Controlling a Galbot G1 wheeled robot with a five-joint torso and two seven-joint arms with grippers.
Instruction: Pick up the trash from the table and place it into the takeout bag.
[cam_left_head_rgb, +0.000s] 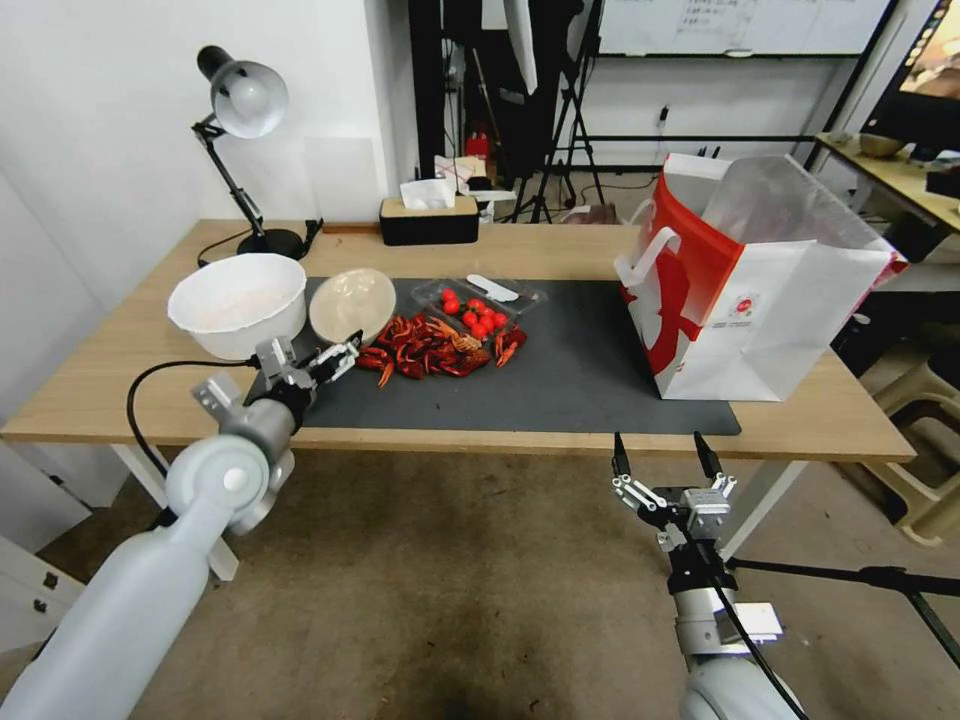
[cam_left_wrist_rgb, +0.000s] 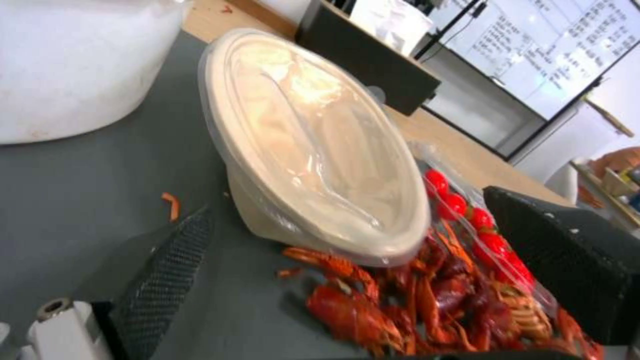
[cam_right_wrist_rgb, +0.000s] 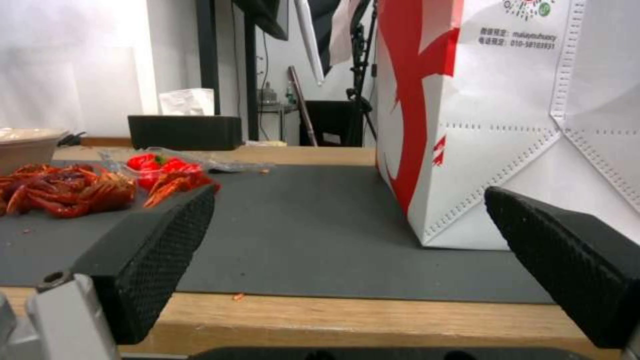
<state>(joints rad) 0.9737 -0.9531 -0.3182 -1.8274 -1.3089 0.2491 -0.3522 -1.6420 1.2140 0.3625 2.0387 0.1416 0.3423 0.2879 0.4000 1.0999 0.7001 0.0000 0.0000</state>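
A beige round bowl (cam_left_head_rgb: 352, 303) under a clear lid lies tilted on the dark mat (cam_left_head_rgb: 580, 370) of the table (cam_left_head_rgb: 130, 370), its low edge on a pile of red crayfish shells (cam_left_head_rgb: 432, 350). My left gripper (cam_left_head_rgb: 312, 356) is open just in front of this bowl (cam_left_wrist_rgb: 313, 150), a finger on each side of its near edge and apart from it. The takeout bag (cam_left_head_rgb: 750, 280) stands open at the mat's right end. My right gripper (cam_left_head_rgb: 663, 455) hangs open and empty above the table's front edge, facing the bag (cam_right_wrist_rgb: 507, 125).
A large white bowl (cam_left_head_rgb: 238, 303) stands left of the beige one. A clear tray of red tomatoes (cam_left_head_rgb: 478, 305) lies behind the shells. A desk lamp (cam_left_head_rgb: 240, 110) and a black tissue box (cam_left_head_rgb: 428, 218) are at the back.
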